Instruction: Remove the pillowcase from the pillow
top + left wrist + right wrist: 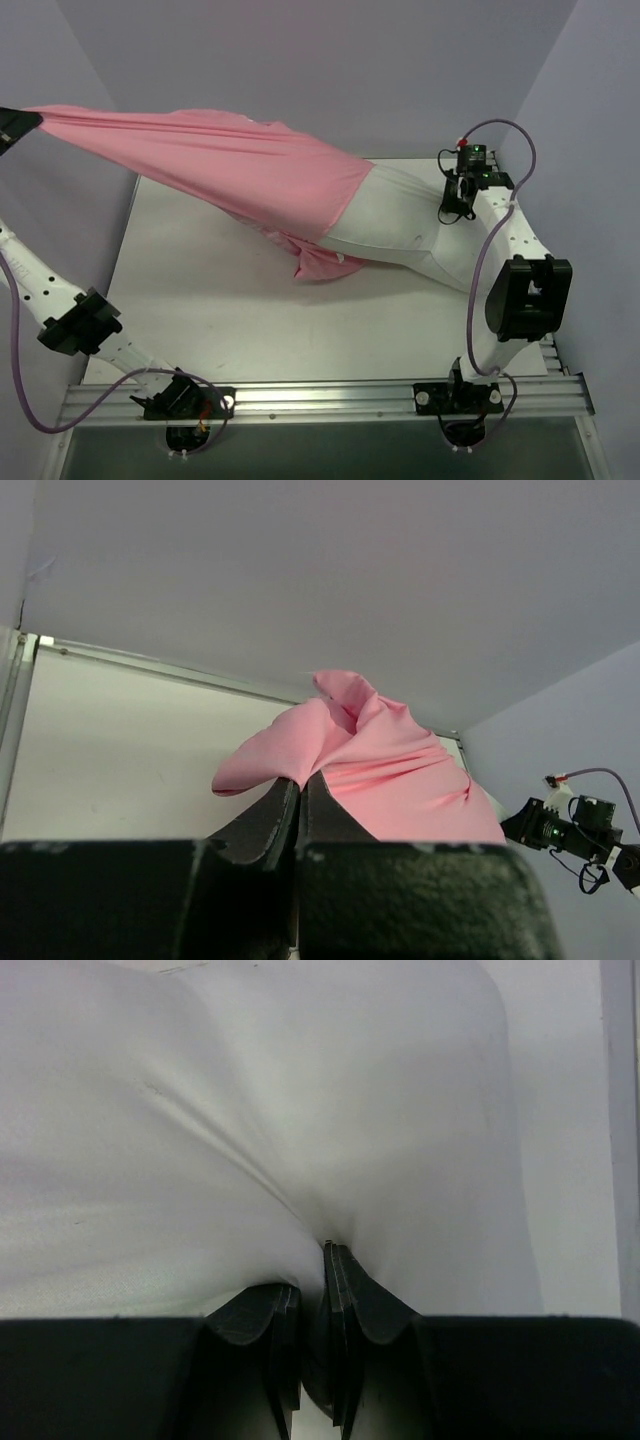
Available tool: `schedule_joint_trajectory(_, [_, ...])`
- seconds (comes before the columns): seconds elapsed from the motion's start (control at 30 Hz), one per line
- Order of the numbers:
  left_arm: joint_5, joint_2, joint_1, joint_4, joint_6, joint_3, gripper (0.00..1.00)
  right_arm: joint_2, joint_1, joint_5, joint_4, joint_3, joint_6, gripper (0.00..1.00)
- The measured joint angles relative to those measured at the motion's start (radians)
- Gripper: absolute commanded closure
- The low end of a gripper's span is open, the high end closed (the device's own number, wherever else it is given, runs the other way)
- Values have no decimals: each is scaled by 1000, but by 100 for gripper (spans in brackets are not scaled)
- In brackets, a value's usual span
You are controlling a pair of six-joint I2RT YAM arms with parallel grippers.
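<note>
Lilac-grey walls on three sides, white tabletop, metal rail along the near edge. Far left and raised well above the tabletop, the left fingers are pinched tight on one end of the pink pillowcase, no gap showing between them. From there the pillowcase stretches taut through the air, sloping down to the right. Its right end covers the left part of the white pillow. A loose pink fold hangs at the pillow's near left side, touching the tabletop. The pillow sits right of center toward the far side, its right half bare. At its far right end the right fingers are clamped on a bunch of the white fabric, creases fanning out from the pinch. A purple cable loops along the right arm.
</note>
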Motion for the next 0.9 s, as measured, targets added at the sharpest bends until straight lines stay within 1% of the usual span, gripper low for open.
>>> schedule_joint_trajectory(0.2, [42, -27, 28, 39, -22, 7, 98, 2, -80, -30, -9, 0, 2, 100])
schedule_joint_trajectory(0.27, [48, -29, 61, 60, -41, 25, 98, 1, -90, -34, -13, 0, 2, 100])
schedule_joint_trajectory(0.33, [39, -29, 123, 121, -50, 37, 98, 1, -119, -26, -16, -1, -1, 100])
schedule_joint_trajectory(0.4, [-36, -28, 194, 209, -43, 46, 98, 2, -169, 39, -16, -4, -10, 100])
schedule_joint_trajectory(0.5, [-157, -32, 290, 317, -35, 36, 98, 6, -286, 208, -16, -16, -37, 100])
schedule_joint_trajectory(0.53, [-196, -35, 309, 352, -35, 20, 98, 7, -339, 251, -21, -19, -39, 100])
schedule_joint_trajectory(0.6, [-211, -60, 312, 435, -53, -53, 98, 7, -354, 258, -23, -21, -36, 100])
schedule_joint_trajectory(0.7, [-225, -127, 274, 522, -54, -183, 98, 3, -319, 254, -14, -28, -37, 100])
schedule_joint_trajectory(0.77, [-240, -181, 197, 554, -24, -283, 98, -14, -282, 243, 2, -50, -37, 100])
schedule_joint_trajectory(0.83, [-252, -230, 71, 559, 31, -378, 98, -49, -245, 232, 26, -86, -31, 100])
schedule_joint_trajectory(0.9, [-283, -260, -99, 536, 117, -448, 98, -91, -237, 199, 51, -118, -14, 100])
